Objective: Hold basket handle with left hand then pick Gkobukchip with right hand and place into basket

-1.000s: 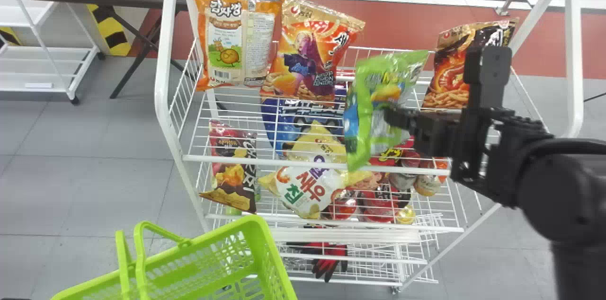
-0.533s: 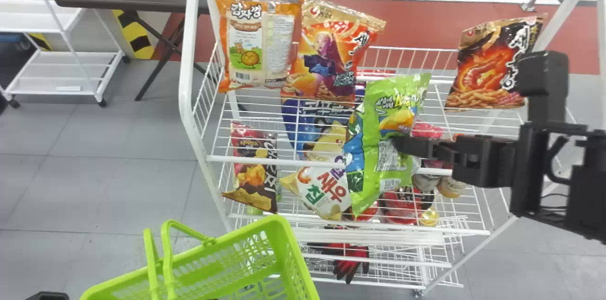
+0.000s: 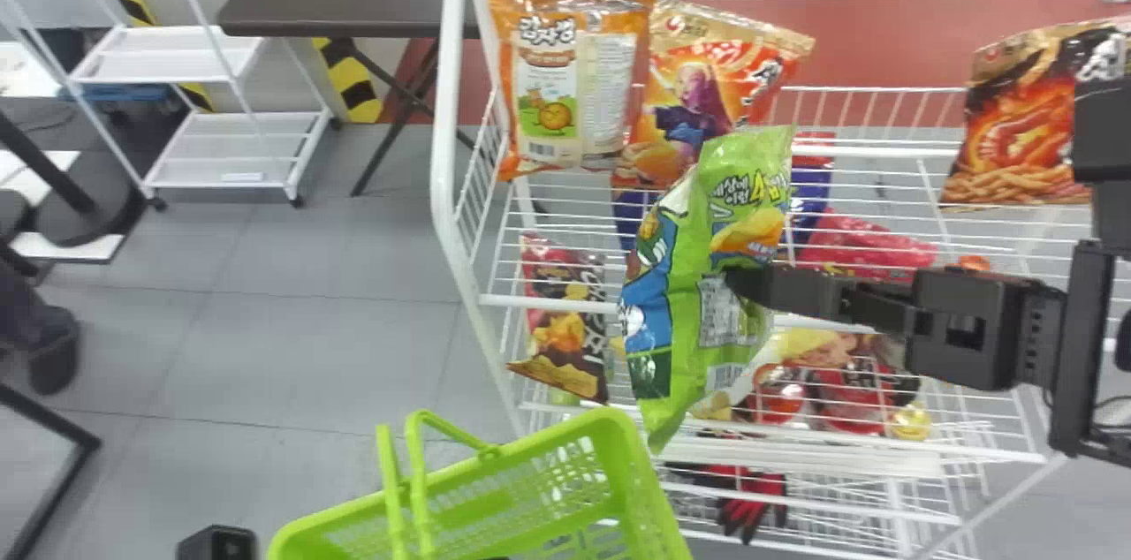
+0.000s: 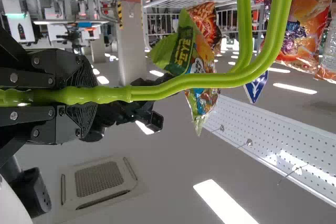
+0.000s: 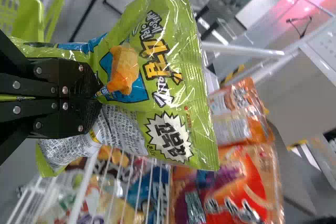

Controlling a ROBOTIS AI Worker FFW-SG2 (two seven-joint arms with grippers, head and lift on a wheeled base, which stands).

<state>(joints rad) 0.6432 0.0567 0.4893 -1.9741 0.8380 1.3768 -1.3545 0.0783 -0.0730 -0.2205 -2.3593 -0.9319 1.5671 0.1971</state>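
Carry in hand, drop to come
My left gripper (image 4: 86, 95) grips the basket handle (image 4: 199, 81); near the basket (image 3: 632, 489), Gkobukchip (image 3: 689, 277) hangs pinched in my right gripper (image 3: 742, 282). Next: leftward over the opening, then release (gently, I'd say).

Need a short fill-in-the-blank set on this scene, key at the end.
The right hand holds the Gkobukchip bag, whose main colour is ____.
The left hand is closed around the basket's ____.
In the head view, the basket is to the bag's lower ____.

Missing words: green; handle; left.
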